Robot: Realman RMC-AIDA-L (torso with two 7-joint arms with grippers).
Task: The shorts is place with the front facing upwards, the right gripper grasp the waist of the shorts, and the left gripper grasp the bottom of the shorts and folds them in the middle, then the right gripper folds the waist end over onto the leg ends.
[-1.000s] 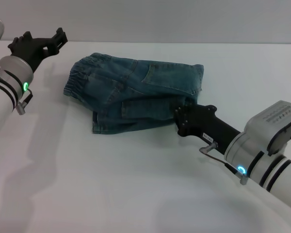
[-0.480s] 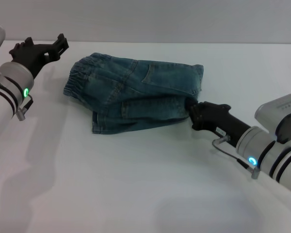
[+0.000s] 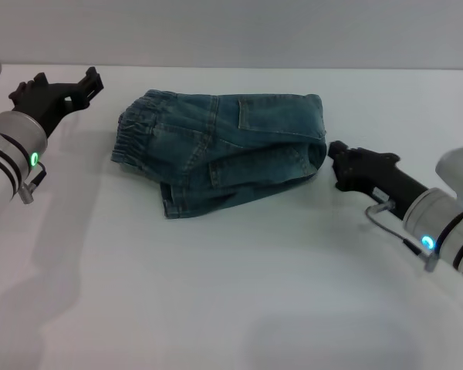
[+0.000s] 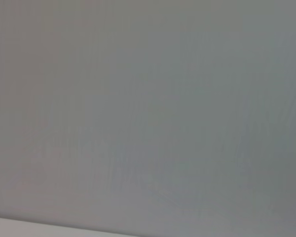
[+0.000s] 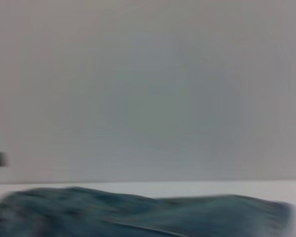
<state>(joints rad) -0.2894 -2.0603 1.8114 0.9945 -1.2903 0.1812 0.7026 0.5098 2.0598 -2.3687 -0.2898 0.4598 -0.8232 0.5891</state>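
The blue denim shorts (image 3: 224, 150) lie folded on the white table (image 3: 231, 293), elastic waistband at the left and a back pocket showing on top. My right gripper (image 3: 333, 156) sits low on the table at the shorts' right edge, its tip right against the denim; whether it holds cloth I cannot tell. The right wrist view shows the shorts (image 5: 138, 215) close below. My left gripper (image 3: 58, 83) hovers open at the far left, well clear of the waistband and holding nothing. The left wrist view shows only blank grey.
The table's far edge (image 3: 293, 68) runs just behind the shorts, with a grey wall beyond. Bare white tabletop stretches in front of the shorts and between the two arms.
My right gripper has drawn back to the right, from on top of the folded leg part to the shorts' right edge. The shorts shifted slightly right. The left arm barely moved.
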